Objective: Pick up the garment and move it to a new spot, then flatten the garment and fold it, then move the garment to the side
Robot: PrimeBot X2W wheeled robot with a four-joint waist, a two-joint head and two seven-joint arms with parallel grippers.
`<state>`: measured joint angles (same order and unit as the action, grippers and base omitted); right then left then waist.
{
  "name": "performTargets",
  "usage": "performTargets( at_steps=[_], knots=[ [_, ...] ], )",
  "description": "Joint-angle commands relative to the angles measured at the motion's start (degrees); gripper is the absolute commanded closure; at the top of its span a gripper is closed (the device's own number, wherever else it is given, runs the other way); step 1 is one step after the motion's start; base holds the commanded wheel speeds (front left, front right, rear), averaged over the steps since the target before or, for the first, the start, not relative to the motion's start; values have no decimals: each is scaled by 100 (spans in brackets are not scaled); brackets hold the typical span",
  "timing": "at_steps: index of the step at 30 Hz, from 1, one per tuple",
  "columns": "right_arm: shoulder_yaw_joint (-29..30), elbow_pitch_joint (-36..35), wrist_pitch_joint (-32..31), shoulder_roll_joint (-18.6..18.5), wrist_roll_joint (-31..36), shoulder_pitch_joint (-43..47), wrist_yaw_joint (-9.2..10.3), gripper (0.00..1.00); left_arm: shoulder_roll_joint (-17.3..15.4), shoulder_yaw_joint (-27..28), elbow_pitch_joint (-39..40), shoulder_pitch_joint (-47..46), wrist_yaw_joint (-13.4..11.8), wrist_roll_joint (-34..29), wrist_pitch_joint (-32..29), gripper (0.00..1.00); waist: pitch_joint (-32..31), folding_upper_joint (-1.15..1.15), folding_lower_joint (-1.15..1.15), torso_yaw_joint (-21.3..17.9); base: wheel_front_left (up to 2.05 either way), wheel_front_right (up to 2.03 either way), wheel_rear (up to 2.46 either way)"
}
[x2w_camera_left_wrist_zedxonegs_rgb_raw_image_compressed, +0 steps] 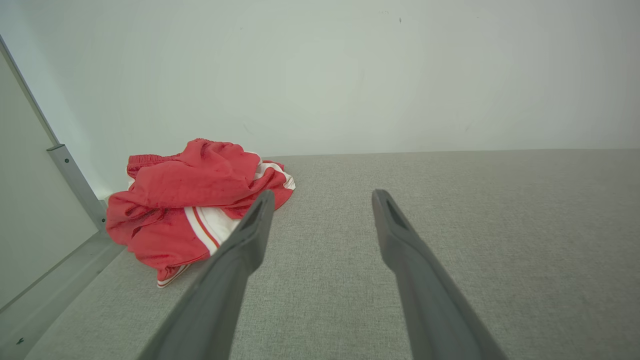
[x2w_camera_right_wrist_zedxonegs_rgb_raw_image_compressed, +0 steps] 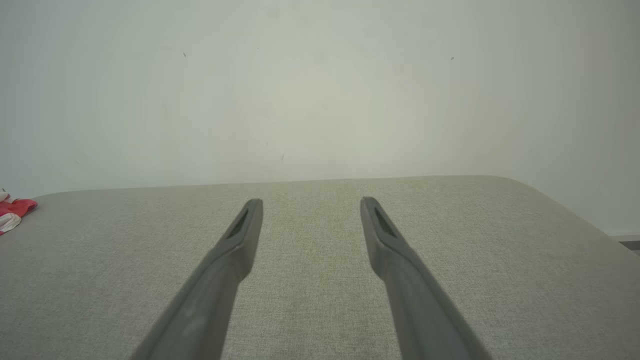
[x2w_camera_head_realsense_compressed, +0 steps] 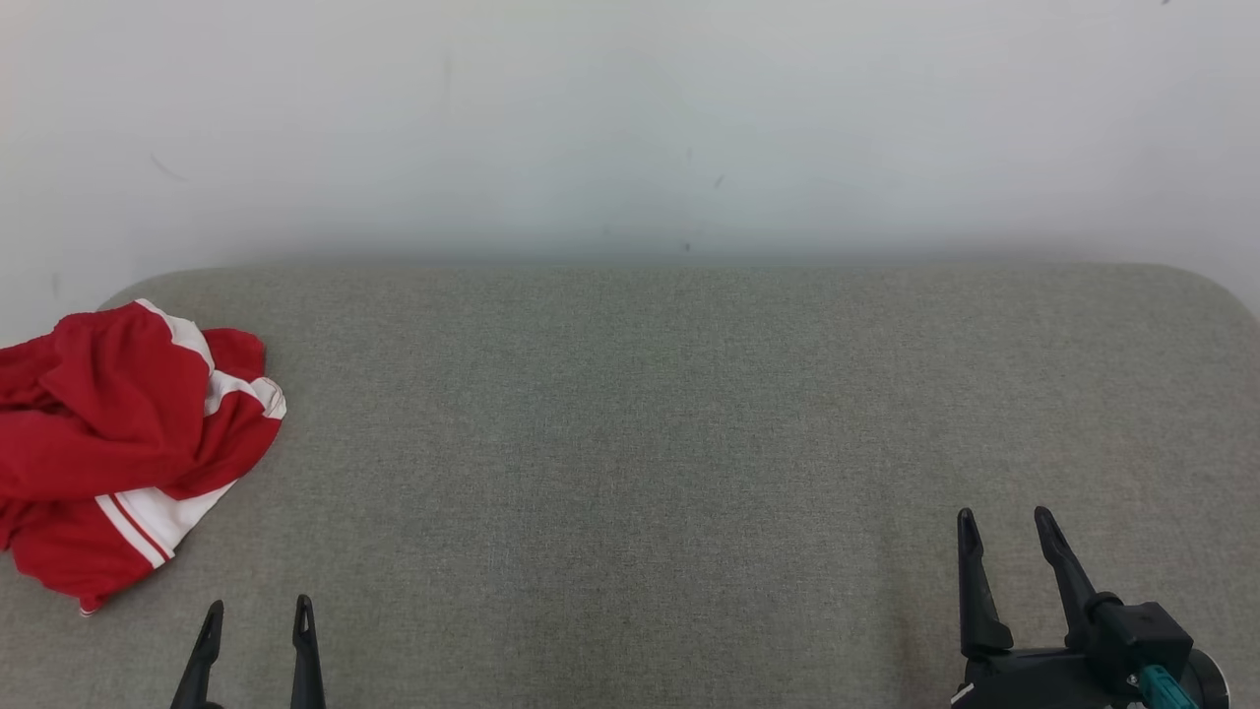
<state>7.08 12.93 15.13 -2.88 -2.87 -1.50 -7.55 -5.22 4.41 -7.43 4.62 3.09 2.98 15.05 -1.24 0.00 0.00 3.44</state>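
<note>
A crumpled red garment (x2w_camera_head_realsense_compressed: 108,433) with white stripes lies bunched at the far left of the grey fabric surface (x2w_camera_head_realsense_compressed: 640,443), partly cut off by the head view's left edge. In the left wrist view the garment (x2w_camera_left_wrist_zedxonegs_rgb_raw_image_compressed: 190,205) sits ahead and to the left of the fingers, near the wall. My left gripper (x2w_camera_head_realsense_compressed: 258,615) stands open at the lower left, just right of and nearer than the garment, holding nothing. My right gripper (x2w_camera_head_realsense_compressed: 1004,527) is open at the lower right, far from the cloth. In the right wrist view a small edge of the garment (x2w_camera_right_wrist_zedxonegs_rgb_raw_image_compressed: 12,212) shows at the far left.
A pale wall (x2w_camera_head_realsense_compressed: 630,128) runs along the back of the surface. A metal-edged panel (x2w_camera_left_wrist_zedxonegs_rgb_raw_image_compressed: 70,180) stands just left of the garment. The surface's far right corner (x2w_camera_right_wrist_zedxonegs_rgb_raw_image_compressed: 525,187) is rounded and drops off there.
</note>
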Motion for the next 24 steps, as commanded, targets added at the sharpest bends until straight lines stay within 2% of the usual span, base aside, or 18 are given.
performTargets(
  at_steps=[1, 16, 24],
  knots=[
    [-10, 6, 4, 1, -18, -27, 12, 0, 22, 16, -6, -20, 28, -38, 20, 0, 1, 0, 0, 0, 0, 0, 0],
    [-32, 65, 4, 1, -57, -19, 12, 0, 54, 41, -31, -27, 54, -76, 20, 0, 3, 0, 0, 30, 0, 0, 0],
    [-35, 82, 4, 1, -108, 32, 12, 0, 40, 49, -80, -53, 48, -103, 20, 0, 10, 0, 0, 276, 0, 0, 0]
  ],
)
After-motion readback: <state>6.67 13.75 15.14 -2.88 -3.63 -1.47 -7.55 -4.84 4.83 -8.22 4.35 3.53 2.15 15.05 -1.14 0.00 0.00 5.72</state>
